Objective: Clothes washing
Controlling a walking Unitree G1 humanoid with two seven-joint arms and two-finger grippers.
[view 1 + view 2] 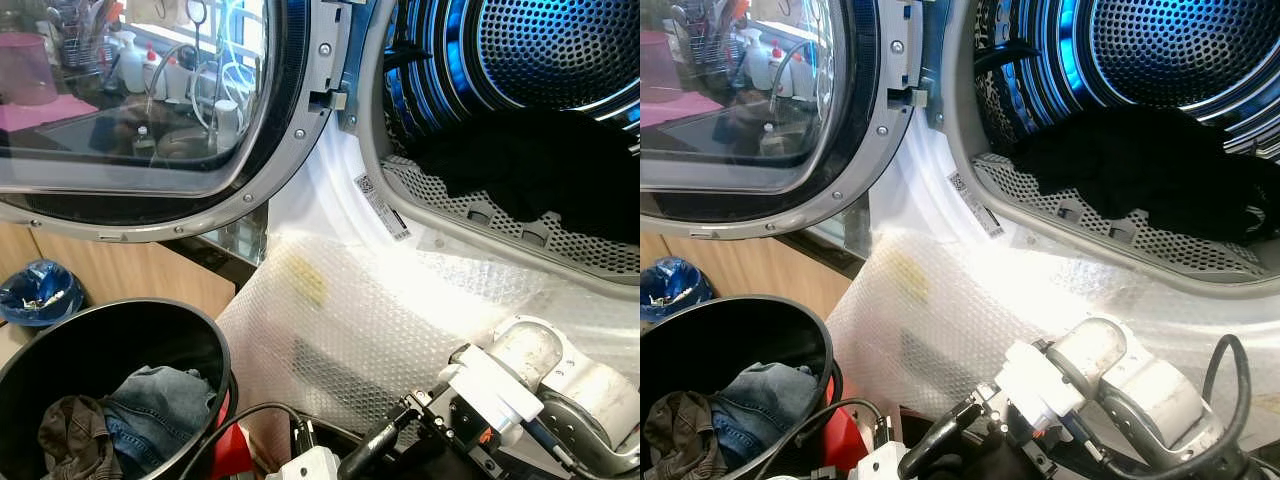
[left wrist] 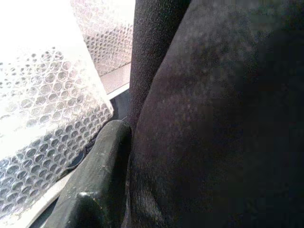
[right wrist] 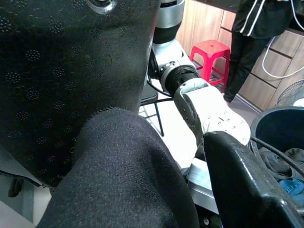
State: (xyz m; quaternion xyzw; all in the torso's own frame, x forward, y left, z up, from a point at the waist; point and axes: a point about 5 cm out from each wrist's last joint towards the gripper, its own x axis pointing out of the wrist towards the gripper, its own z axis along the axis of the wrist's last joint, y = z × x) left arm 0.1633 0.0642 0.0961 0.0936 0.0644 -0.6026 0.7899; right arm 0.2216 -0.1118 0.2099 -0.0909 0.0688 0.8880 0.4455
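The washer's drum (image 1: 560,60) stands open with a heap of black clothes (image 1: 540,170) lying in its lower part. A black garment (image 3: 118,180) is pinched in my right gripper (image 3: 156,156), which is shut on it, low in front of the machine (image 1: 940,445). My left gripper (image 2: 142,166) is close beside it, and the same black cloth presses against its finger (image 2: 95,190). A black bin (image 1: 120,325) at the lower left holds blue jeans (image 1: 150,400) and a brown garment (image 1: 70,435).
The round glass door (image 1: 150,120) hangs open to the left over the bin. Bubble wrap (image 1: 330,330) covers the machine's front below the opening. A blue bag (image 1: 38,292) sits at far left. Behind me stand a person (image 3: 256,28) and a red stool (image 3: 213,50).
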